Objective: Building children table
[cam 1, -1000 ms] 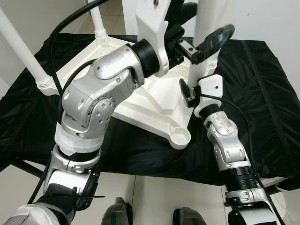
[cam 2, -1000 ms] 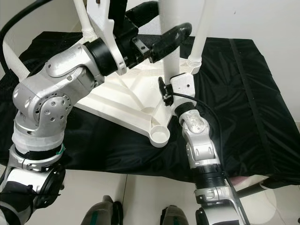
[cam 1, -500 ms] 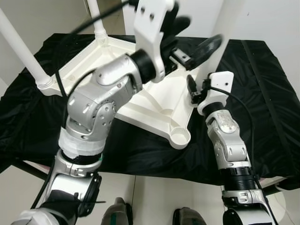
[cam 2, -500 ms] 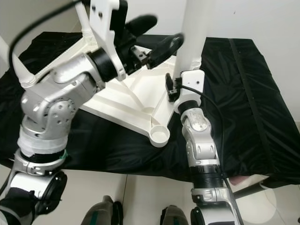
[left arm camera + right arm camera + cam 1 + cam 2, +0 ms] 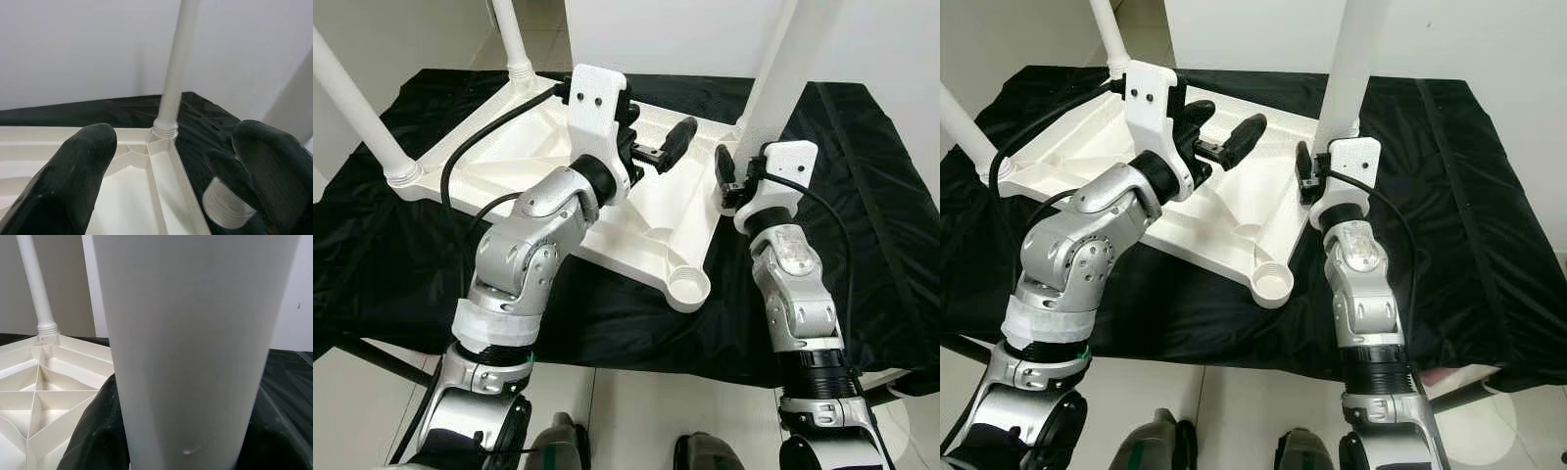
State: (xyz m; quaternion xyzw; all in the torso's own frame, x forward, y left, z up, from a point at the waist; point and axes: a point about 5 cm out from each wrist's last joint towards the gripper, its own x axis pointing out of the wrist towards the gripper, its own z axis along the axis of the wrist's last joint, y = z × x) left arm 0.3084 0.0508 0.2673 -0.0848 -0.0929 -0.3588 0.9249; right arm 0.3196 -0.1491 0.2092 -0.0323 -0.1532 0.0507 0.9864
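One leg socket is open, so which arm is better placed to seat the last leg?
Probably the right. The right pincer is shut on the loose white leg, near the empty corner socket of the upturned tabletop. The left pincer hovers open over the tabletop, holding nothing.

The left arm bends at the elbow and reaches forward, its left gripper (image 5: 658, 149) with fingers spread and empty. The right arm stretches straight ahead, its right gripper (image 5: 736, 178) clamped on something.
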